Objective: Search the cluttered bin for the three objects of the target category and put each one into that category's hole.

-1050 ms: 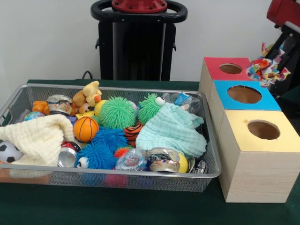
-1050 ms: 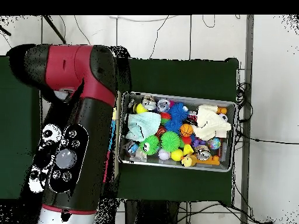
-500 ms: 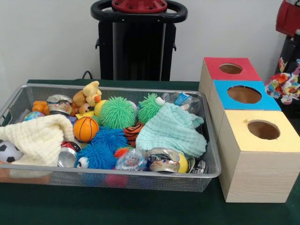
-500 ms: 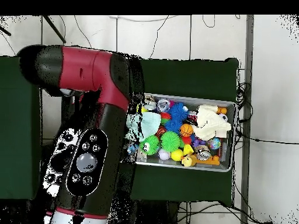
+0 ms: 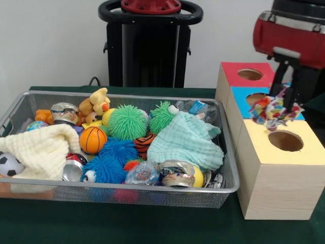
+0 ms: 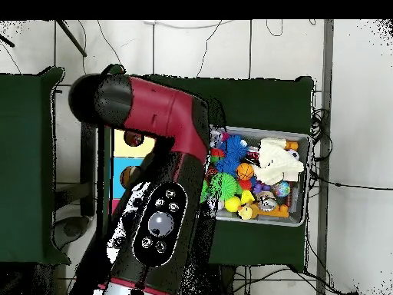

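A: Start at the left. What's in the wire bin [image 5: 231,168]?

B: A cream cloth [image 5: 38,150] draped over the left end, a small basketball [image 5: 93,140] beside it, then spiky blue balls [image 5: 112,158] and two spiky green balls [image 5: 127,122], a mint cloth [image 5: 186,142] at the right end, and shiny cans and crumpled plastic [image 5: 175,174] along the front edge. None of that has shifted in the last second.

A: And past the bin?

B: Three boxes in a row, the red box [image 5: 232,74] farthest, the blue box [image 5: 239,99] in the middle, the yellow box [image 5: 284,173] nearest. The arm [image 5: 292,35] has swung in from the right edge and now hangs over them.

A: Is it carrying anything?

B: Yes. The gripper [image 5: 280,99] has its fingers clamped on a colourful crinkly toy [image 5: 271,112], which a second ago was off by the right edge and now hangs above the line where the blue and yellow tops meet, clear of both.

A: So what does that mean?

B: I judge it is lining up a drop. Which hole, blue or yellow, I can't tell yet.
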`<state>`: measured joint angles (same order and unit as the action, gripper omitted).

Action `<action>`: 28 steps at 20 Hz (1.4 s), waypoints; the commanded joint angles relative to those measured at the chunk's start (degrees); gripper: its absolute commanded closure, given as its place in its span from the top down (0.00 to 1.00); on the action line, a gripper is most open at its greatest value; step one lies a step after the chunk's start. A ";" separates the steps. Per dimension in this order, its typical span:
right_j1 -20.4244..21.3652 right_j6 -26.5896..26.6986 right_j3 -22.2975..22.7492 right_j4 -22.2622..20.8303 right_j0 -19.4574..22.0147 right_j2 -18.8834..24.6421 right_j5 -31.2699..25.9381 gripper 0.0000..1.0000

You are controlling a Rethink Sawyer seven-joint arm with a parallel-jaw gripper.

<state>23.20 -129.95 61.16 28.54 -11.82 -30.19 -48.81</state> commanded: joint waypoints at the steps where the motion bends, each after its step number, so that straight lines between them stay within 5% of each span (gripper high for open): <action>1: 0.65 -1.96 12.01 -1.14 2.92 9.03 1.92 0.00; 15: -4.22 -6.22 4.84 -6.02 0.55 5.75 -2.01 0.00; 28: -4.36 -8.42 3.62 -7.45 -0.97 4.01 -4.40 0.00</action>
<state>20.43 -129.95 62.66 23.13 -12.87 -29.39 -47.86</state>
